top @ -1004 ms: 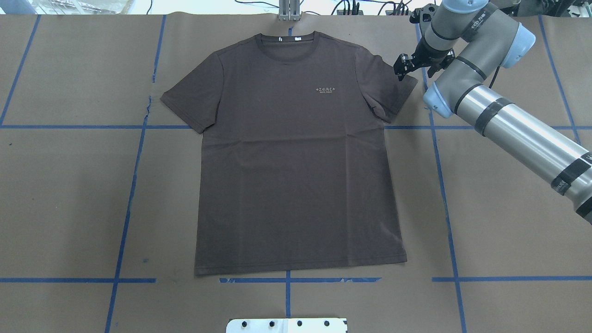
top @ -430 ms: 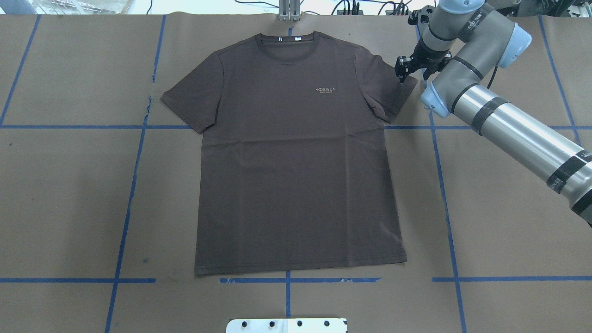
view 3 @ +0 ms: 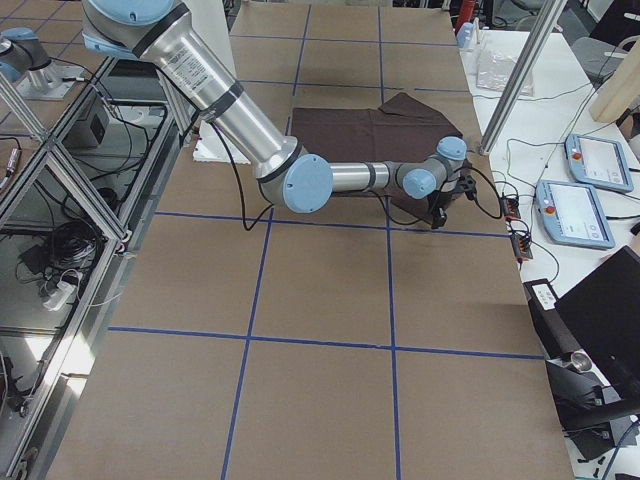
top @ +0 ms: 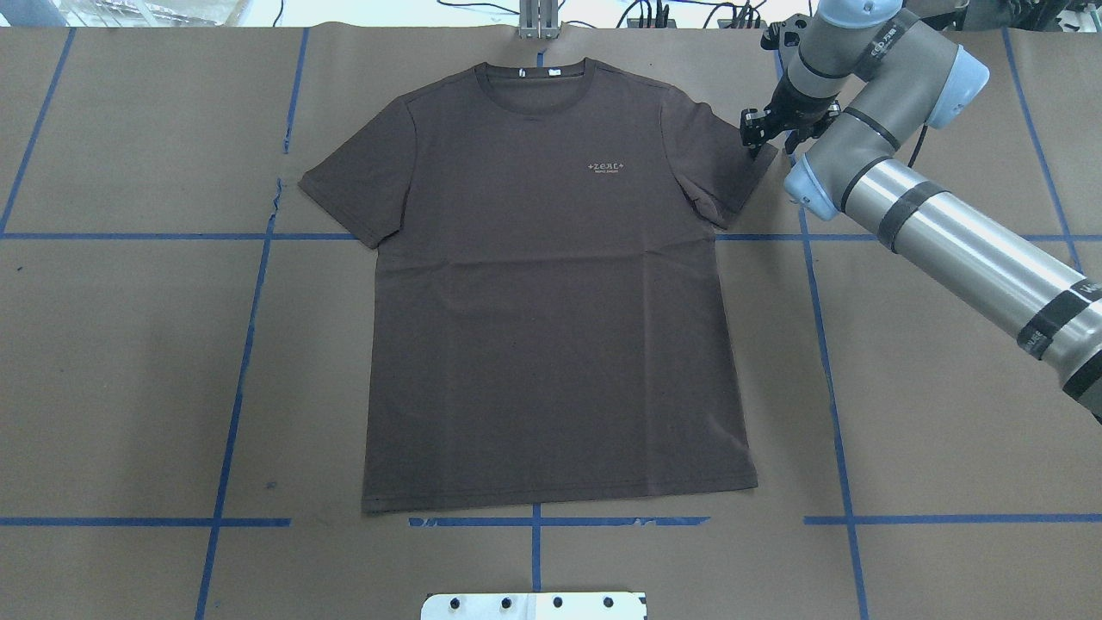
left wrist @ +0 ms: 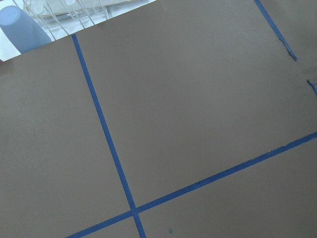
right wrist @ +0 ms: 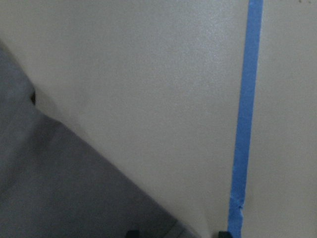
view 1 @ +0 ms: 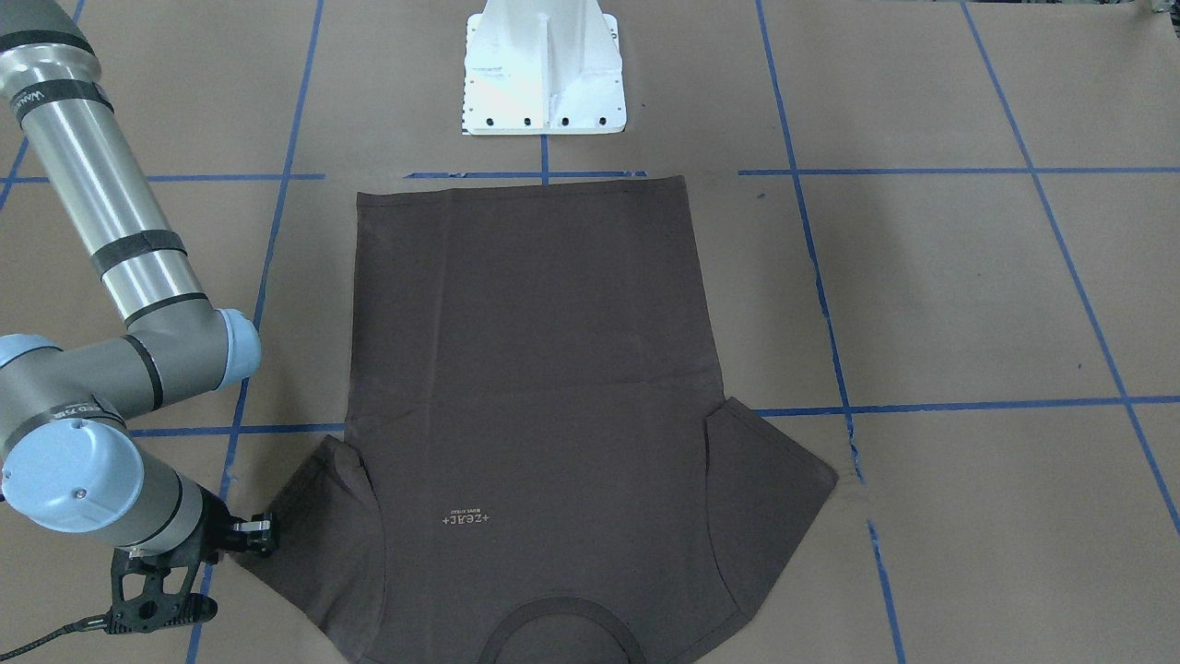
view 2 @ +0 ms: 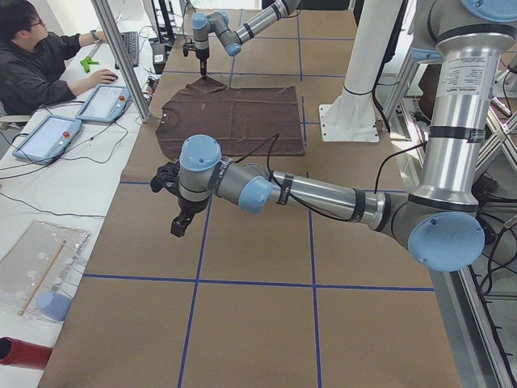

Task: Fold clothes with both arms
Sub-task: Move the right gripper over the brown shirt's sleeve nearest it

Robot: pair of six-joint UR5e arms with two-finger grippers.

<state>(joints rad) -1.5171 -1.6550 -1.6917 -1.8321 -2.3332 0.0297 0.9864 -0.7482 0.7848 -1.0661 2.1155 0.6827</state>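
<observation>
overhead looks forward, down; front-facing opposes it; side cameras sight along the table (top: 129, 344); wrist cameras close. fixed views share the t-shirt (top: 551, 284).

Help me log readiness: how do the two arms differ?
The right tool sits at a sleeve of the shirt; the left tool hangs over the table, away from it. The right arm shows overhead; the left arm doesn't. Both are grey with blue joints.

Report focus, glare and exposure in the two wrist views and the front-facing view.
Right wrist view: soft and washed out, the T-shirt sleeve edge and blue tape both blurred. Left wrist view: sharp, evenly lit, tape lines crisp. Front-facing view: in focus, but the white pedestal is bright, its detail still visible.
</observation>
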